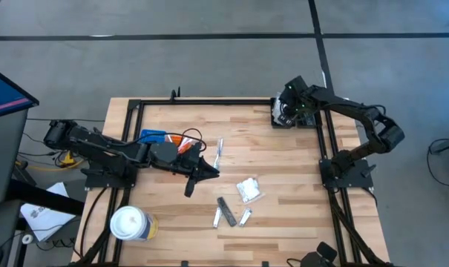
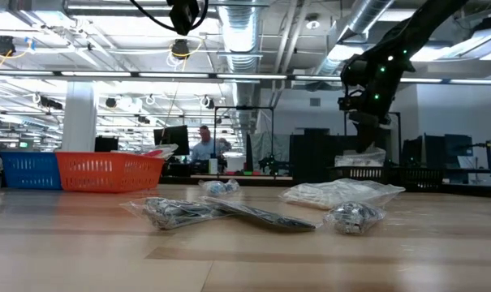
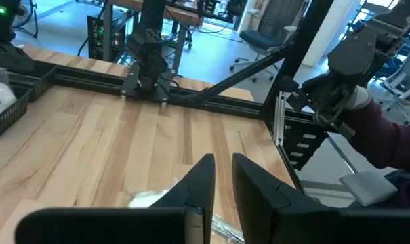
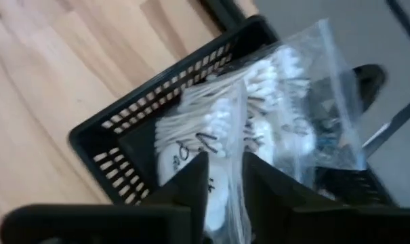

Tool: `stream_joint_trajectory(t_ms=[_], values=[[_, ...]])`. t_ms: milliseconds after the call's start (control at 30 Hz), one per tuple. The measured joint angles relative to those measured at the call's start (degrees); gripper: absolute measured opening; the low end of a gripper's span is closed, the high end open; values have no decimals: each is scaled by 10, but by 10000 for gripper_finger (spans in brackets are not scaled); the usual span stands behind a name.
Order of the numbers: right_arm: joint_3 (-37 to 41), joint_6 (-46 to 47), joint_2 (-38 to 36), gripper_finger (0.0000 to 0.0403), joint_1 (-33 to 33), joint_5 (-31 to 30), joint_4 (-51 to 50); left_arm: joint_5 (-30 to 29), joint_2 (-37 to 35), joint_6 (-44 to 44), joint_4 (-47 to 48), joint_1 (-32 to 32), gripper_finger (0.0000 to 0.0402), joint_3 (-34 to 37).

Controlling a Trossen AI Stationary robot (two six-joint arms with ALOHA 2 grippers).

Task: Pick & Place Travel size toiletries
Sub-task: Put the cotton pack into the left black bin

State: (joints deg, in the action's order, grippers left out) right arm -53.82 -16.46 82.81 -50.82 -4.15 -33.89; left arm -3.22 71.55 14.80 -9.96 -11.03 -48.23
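Note:
Several toiletries lie on the wooden table: a crinkly clear packet with white contents [image 1: 248, 190] [image 2: 342, 193], a dark grey stick, two short whitish-silver wrapped items, and a thin toothbrush-like stick [image 1: 219, 152]. At the far right corner, clear packets of white swabs [image 4: 218, 122] lie in a black basket [image 4: 116, 146] [image 1: 277, 117]. My right gripper [image 4: 225, 186] [image 1: 287, 111] points down into it, open by a narrow gap, with the top packet showing in that gap. My left gripper [image 3: 223, 183] [image 1: 203, 172] hovers over the table's middle, slightly open, with nothing between its fingers. My right gripper stands from above over the top packet's clear film [image 4: 235, 146] in the basket. I cannot tell whether its fingers touch the film. The packet rests on the others inside the basket.
Blue and orange ribbed trays [image 1: 165, 138] [image 2: 111, 172] stand at the far left, partly under the left arm. A round white lidded cup [image 1: 129, 224] stands at the near left. A black frame [image 1: 209, 102] edges the table. Beyond the near edge, a person's dark red sleeve [image 3: 387, 142] shows.

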Motion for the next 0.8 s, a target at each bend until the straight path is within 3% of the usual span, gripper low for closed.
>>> stream_joint_trajectory(t_ms=[200, 367, 500, 700, 800], values=[[0, 7, 0, 145, -3, -9, 9, 0, 0, 0, 0, 0, 47, 0], [0, 35, -7, 162, 10, -7, -33, 0, 0, 0, 0, 0, 47, 0], [0, 50, -7, 132, 39, -5, -62, -1, 0, 0, 0, 0, 47, 0], [0, 58, -7, 16, 81, -4, -85, -3, 0, 0, 0, 0, 47, 0], [0, 66, -7, 16, 90, -27, -85, -3, 0, 0, 0, 0, 47, 0]])
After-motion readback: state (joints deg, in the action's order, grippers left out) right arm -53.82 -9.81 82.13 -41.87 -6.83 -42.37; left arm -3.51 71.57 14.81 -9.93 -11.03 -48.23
